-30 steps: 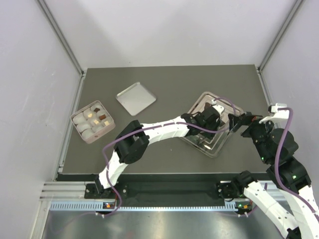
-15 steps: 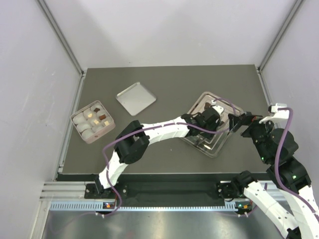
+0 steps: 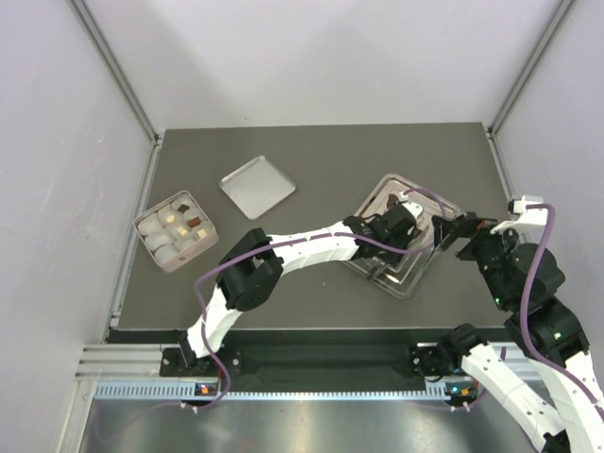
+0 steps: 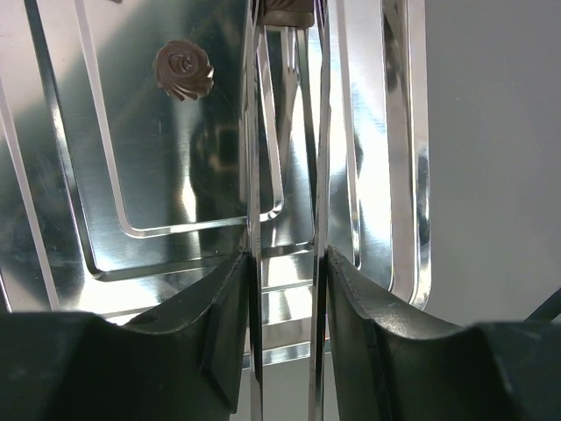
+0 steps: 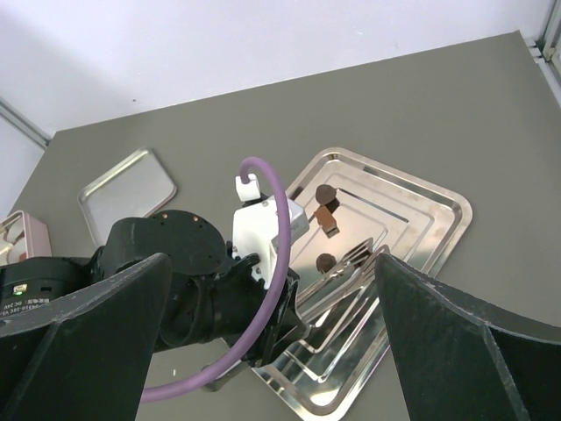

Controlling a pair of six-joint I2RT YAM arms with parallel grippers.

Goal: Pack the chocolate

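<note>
My left gripper is shut on a pair of metal tongs and holds them over the steel tray. The tong tips straddle a dark brown chocolate at the top edge of the left wrist view; I cannot tell if they grip it. A dark rosette chocolate lies to their left. The right wrist view shows three brown chocolates on the tray: a round one, a block and another round one. My right gripper is open and empty beside the tray.
A pink box with several white and brown pieces in cups stands at the left of the table. A flat steel lid lies behind it. The left arm stretches across the middle of the table.
The left gripper with the tongs has shifted very slightly over the tray. The right arm has not moved.
</note>
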